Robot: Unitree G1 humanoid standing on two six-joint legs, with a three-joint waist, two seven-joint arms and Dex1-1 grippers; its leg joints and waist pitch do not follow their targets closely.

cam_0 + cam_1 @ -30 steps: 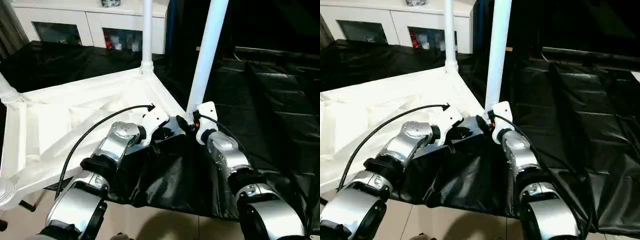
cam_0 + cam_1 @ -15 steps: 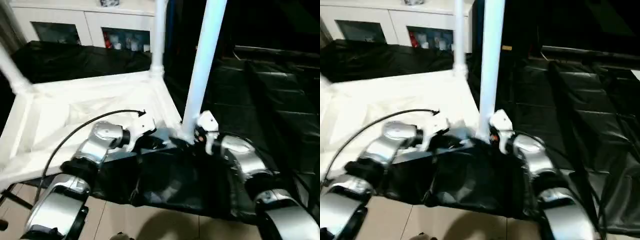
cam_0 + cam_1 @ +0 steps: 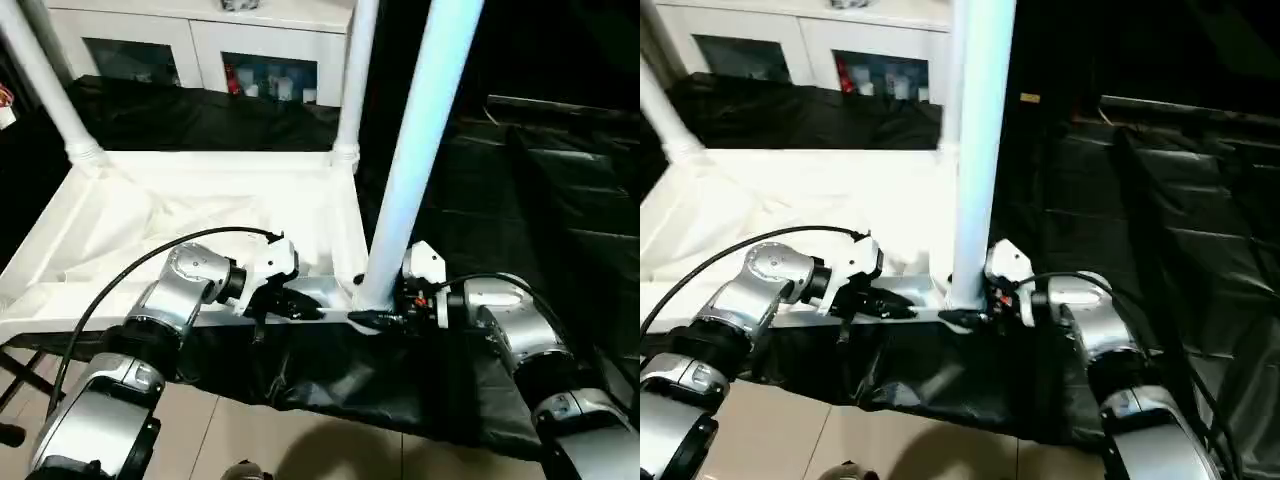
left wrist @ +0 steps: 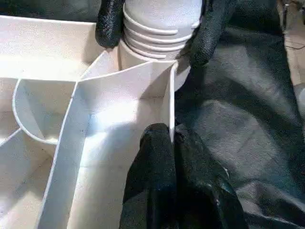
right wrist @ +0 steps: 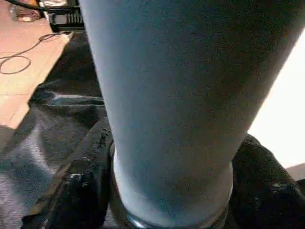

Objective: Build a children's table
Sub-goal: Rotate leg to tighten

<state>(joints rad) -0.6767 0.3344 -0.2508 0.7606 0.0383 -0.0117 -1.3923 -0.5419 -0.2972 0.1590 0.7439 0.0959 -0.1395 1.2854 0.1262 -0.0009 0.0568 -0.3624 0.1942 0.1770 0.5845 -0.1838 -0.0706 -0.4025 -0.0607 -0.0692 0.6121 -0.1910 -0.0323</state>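
White table leg (image 3: 415, 170) between right jaws

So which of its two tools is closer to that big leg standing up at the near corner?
Right. The right tool straddles the leg at its base; the left tool pinches the tabletop rim beside it.

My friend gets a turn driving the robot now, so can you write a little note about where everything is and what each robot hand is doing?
Left gripper: shut, pinching the tabletop's near rim beside the corner socket.
Right gripper: fingers around the base of the near leg, which stands upright in that corner socket.
Tabletop: upside down on the black sheet.
Done: two far legs stand in their sockets; the near leg looks seated.
Left: check the near leg is fully in; the near-left corner is out of frame, so look there for the fourth leg.
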